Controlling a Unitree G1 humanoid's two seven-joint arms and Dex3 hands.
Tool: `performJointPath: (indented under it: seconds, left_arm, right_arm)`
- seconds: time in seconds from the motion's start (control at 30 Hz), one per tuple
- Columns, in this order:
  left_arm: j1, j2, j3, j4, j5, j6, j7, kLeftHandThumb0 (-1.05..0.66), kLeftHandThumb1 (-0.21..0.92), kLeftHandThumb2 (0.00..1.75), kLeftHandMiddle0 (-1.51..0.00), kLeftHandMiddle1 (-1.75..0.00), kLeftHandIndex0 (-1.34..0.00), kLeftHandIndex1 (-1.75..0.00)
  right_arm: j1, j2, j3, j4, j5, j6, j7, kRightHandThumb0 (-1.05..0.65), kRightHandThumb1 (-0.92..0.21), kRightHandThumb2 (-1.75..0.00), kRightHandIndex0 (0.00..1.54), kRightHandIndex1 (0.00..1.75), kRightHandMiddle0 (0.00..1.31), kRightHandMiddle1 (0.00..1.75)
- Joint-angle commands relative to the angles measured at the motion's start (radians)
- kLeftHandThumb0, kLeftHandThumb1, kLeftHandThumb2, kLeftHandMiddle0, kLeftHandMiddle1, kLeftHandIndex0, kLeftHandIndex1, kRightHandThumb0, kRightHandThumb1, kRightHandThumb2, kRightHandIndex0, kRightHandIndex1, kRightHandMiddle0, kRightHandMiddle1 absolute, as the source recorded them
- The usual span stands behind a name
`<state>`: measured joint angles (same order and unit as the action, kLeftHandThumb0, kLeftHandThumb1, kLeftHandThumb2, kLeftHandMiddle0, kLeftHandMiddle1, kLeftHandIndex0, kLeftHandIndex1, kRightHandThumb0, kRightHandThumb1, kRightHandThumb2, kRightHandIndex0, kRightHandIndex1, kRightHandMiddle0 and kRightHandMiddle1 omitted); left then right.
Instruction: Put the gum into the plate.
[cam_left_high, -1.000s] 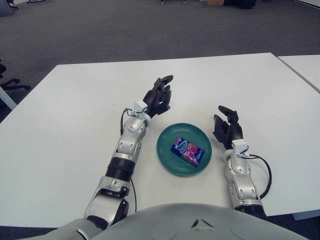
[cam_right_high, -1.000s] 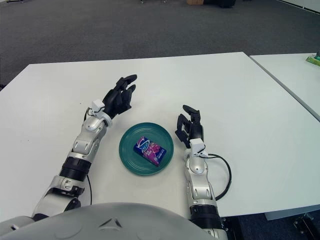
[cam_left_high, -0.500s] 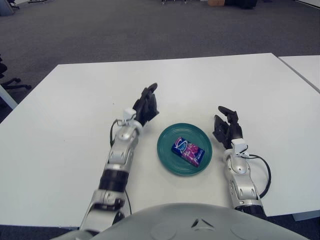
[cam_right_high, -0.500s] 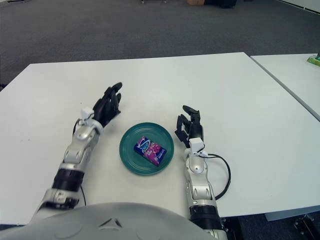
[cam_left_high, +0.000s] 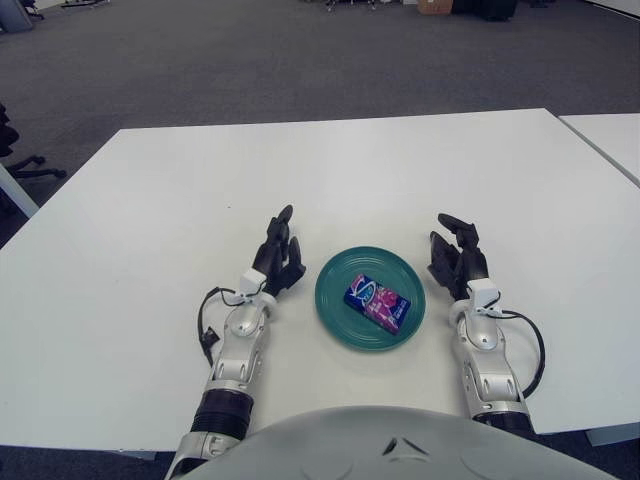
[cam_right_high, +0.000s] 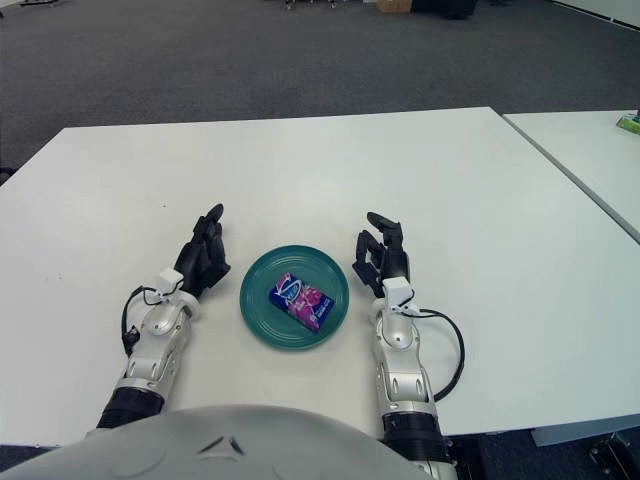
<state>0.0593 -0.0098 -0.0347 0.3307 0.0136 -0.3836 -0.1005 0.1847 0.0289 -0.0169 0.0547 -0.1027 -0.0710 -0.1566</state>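
Well, the gum (cam_left_high: 377, 302) lies diagonally inside the plate (cam_left_high: 335, 313), between both empty, loosely spread hands: left hand (cam_left_high: 278, 263) and right hand (cam_left_high: 455, 258) just beside the rim.

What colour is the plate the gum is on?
The plate is dark teal green, plain, seen best in the left eye view.

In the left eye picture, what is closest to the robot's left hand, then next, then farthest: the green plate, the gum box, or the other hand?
Starting from the left hand, which shows left of the plate:
1. Plate: its rim is just to that hand's right.
2. Gum box: lying in the middle of the plate.
3. Right hand: beyond the plate's far right side.
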Motion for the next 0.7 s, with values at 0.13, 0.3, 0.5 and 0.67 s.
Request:
performJointPath:
  seconds: [0.13,0.3,0.5,0.67]
  left_arm:
    - [0.093,0.070,0.015,0.007,0.025,-0.110,-0.007,-0.93,0.92,0.92,-0.33,-0.08,-0.01,-0.91]
    - [0.150,0.063,0.015,-0.009,0.012,-0.115,0.003,-0.92,0.92,0.92,-0.37,-0.10,-0.03,-0.96]
    - [0.197,0.031,0.023,0.001,-0.005,-0.149,0.022,-0.86,0.92,0.88,-0.47,-0.15,-0.07,-1.00]
    - [0.199,-0.007,0.030,0.007,-0.014,-0.158,0.051,-0.82,0.92,0.86,-0.54,-0.20,-0.11,-1.03]
  right_arm:
    - [0.073,-0.007,-0.019,0.068,0.018,0.047,0.016,-0.58,-0.92,-0.73,0.57,0.08,0.00,0.92]
    - [0.080,-0.009,-0.024,0.055,0.023,0.056,0.020,-0.58,-0.92,-0.73,0.55,0.08,0.00,0.89]
    - [0.086,-0.011,-0.027,0.051,0.028,0.054,0.028,-0.57,-0.92,-0.73,0.58,0.10,0.01,0.90]
    - [0.086,-0.020,-0.031,0.055,0.031,0.044,0.040,-0.57,-0.92,-0.73,0.60,0.11,0.01,0.90]
